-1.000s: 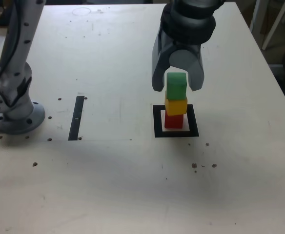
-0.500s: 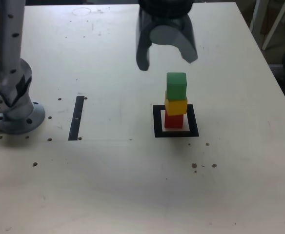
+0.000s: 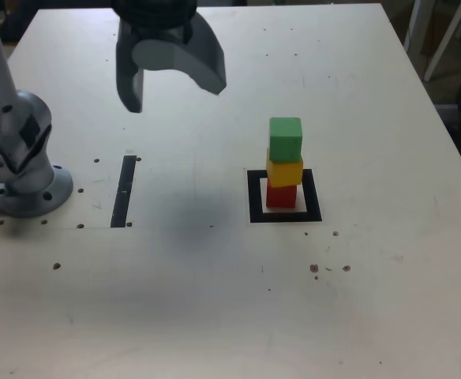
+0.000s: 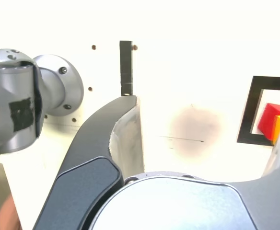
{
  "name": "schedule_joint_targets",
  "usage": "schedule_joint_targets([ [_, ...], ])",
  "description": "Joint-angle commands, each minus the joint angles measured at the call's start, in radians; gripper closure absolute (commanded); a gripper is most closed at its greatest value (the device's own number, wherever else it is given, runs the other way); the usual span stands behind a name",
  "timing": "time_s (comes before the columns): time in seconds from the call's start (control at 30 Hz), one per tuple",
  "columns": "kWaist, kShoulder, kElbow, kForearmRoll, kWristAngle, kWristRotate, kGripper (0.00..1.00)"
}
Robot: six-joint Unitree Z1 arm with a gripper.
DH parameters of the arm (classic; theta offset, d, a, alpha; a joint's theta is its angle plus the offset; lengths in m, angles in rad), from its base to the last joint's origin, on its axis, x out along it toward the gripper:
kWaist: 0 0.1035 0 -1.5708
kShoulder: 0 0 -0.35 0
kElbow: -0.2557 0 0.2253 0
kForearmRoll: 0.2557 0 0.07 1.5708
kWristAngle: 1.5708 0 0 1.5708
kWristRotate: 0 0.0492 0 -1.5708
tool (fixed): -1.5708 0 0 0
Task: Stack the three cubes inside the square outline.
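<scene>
exterior view: the green cube tops the yellow cube and red cube inside the square outline on the worktop. the gripper hangs far left of them, fingers released, empty.

wrist view: the outline's corner, red and yellow cubes show beside one finger; the black strip lies beyond.

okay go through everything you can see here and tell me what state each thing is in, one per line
Gripper: open, empty, raised above the table, away from the stack.
Green cube: top of the stack, free.
Yellow cube: middle, slightly turned.
Red cube: bottom, inside the square outline.
Black strip: flat, bare.
</scene>
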Motion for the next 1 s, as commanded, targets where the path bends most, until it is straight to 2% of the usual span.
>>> schedule_joint_targets([
  [0.0, -0.006, -0.037, 0.133, -0.047, -0.008, -0.002, 0.01],
  [0.53, -0.072, -0.141, 0.524, -0.325, -0.071, -0.02, 0.01],
  [0.8, -0.102, -0.139, 0.602, -0.432, -0.074, -0.011, 0.01],
  [0.97, -0.104, -0.137, 0.63, -0.458, -0.068, -0.007, 0.01],
])
